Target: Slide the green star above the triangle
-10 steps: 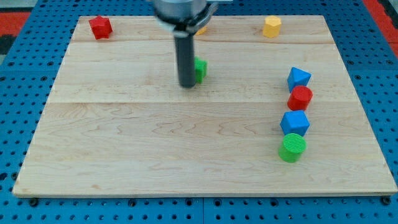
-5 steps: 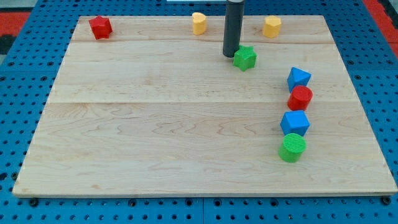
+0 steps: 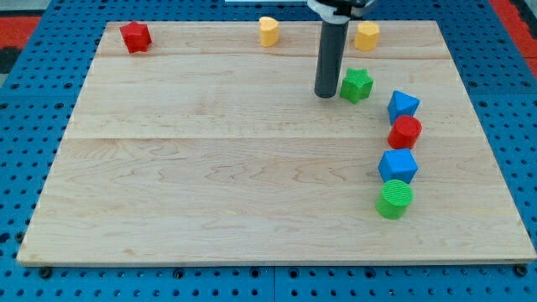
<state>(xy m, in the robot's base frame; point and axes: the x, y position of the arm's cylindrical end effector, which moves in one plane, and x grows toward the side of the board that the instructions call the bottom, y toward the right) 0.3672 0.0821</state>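
The green star (image 3: 357,85) lies on the wooden board (image 3: 210,184) in the upper right part. My tip (image 3: 325,94) stands just to the star's left, close against it. A blue triangle-like block (image 3: 403,105) lies to the star's right and slightly lower, with a small gap between them.
A red cylinder (image 3: 405,131), a blue cube (image 3: 398,165) and a green cylinder (image 3: 394,200) run down in a column below the blue triangle. A yellow block (image 3: 366,35) and another yellow block (image 3: 268,30) sit near the top edge. A red block (image 3: 134,36) sits at the top left.
My tip has moved right across the board, and the green star has slid right with it, from the upper middle toward the blue triangle.
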